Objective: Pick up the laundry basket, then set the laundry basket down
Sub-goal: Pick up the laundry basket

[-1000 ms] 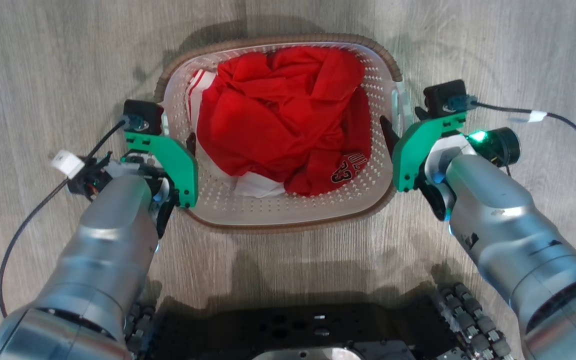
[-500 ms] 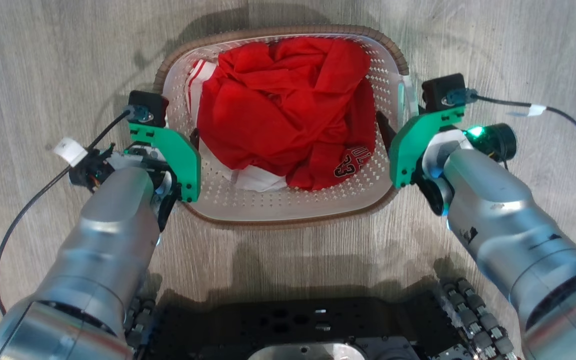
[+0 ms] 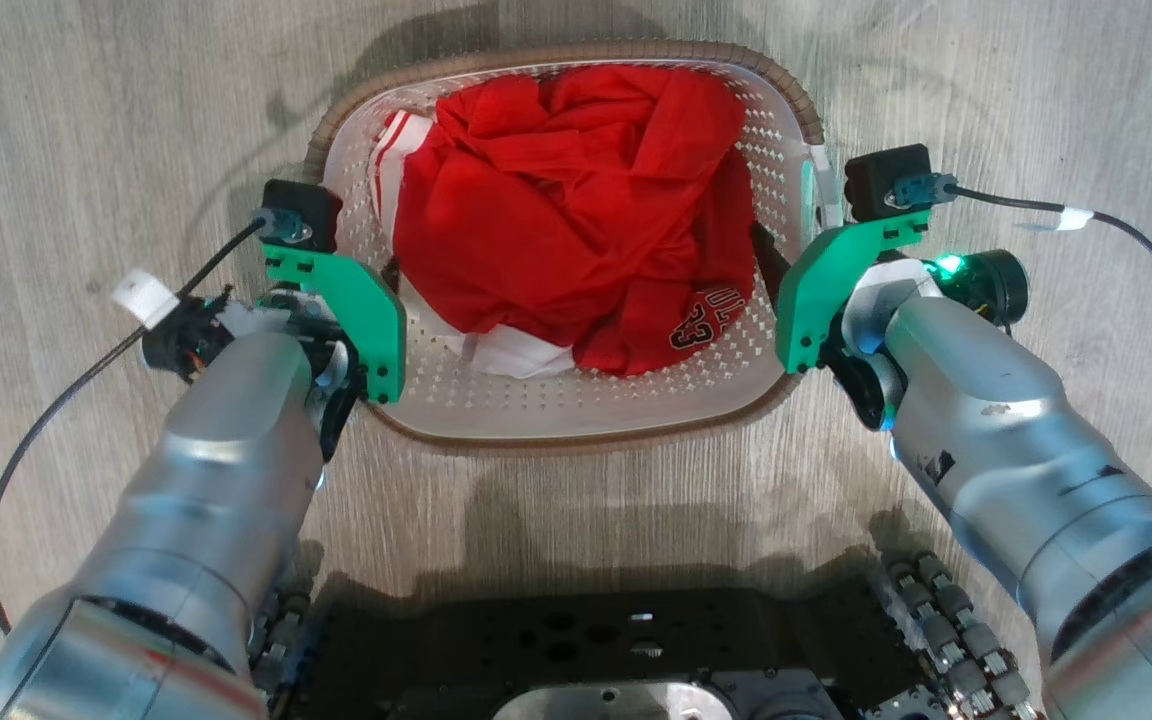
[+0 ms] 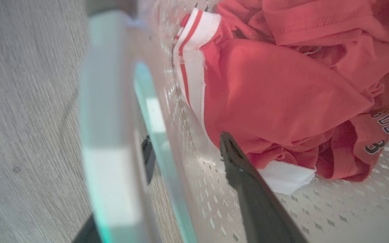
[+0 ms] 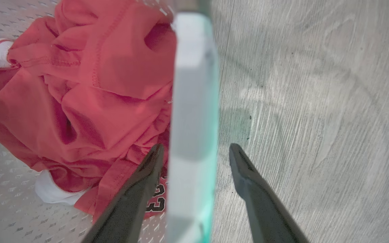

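You've got the left gripper [image 4: 185, 138] spread: one finger inside the laundry basket [image 3: 556, 441], the other outside it, with the left handle [image 4: 106, 118] and the perforated wall between them. The inner finger stands clear of the wall, so no pinch shows. Your right gripper [image 5: 196, 146] is spread too, straddling the right handle [image 5: 192, 101]; the inner finger is tight beside it and the outer one is apart from it, over the floor [image 3: 86, 120]. The basket sits between both grippers. Just past the inner fingers a crumpled red jersey [image 3: 556, 200] with white trim and dark numbers fills most of it. The basket rests on the floor. The robot base [image 3: 586, 650] is behind the grippers.
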Controlling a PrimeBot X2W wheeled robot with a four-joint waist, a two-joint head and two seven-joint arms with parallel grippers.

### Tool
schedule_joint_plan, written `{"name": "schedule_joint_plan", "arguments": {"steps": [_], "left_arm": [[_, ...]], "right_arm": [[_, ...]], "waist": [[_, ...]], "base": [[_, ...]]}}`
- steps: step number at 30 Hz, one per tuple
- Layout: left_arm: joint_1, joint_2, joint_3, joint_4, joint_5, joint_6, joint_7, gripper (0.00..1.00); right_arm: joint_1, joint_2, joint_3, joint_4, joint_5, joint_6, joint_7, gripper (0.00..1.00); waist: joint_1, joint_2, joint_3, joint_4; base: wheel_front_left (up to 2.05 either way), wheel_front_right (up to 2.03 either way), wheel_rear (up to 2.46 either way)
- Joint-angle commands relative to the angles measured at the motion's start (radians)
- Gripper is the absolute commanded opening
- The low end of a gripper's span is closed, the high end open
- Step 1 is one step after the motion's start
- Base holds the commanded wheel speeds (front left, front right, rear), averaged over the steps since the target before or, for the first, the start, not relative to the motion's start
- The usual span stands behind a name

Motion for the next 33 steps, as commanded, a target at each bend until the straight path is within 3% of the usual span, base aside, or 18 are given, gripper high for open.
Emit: {"name": "schedule_joint_plan", "arguments": {"steps": [1, 2, 20, 33], "left_arm": [[0.014, 0.024, 0.012, 0.003, -0.005, 0.007, 0.001, 0.22], [0.013, 0.024, 0.007, 0.003, -0.008, 0.008, 0.007, 0.00], [0.020, 0.024, -0.082, 0.003, -0.061, -0.017, 0.071, 0.00], [0.055, 0.024, -0.141, -0.001, -0.103, -0.023, 0.106, 0.00]], "right_arm": [[0.041, 0.016, 0.014, -0.008, 0.009, 0.007, -0.002, 0.29], [0.040, 0.016, 0.017, -0.007, 0.014, 0.007, -0.002, 0.00], [0.016, 0.016, 0.079, 0.039, 0.057, 0.007, 0.005, 0.00], [0.040, 0.016, 0.130, 0.052, 0.099, 0.007, 0.119, 0.00]], "waist": [[0.0000, 0.0000, 0.001, 0.000], [0.0000, 0.0000, 0.002, 0.000], [0.0000, 0.0000, -0.005, 0.008], [0.0000, 0.0000, -0.139, 0.009]], "base": [[0.00, 0.00, 0.00], [0.00, 0.00, 0.00], [0.00, 0.00, 0.00], [0.00, 0.00, 0.00]]}}
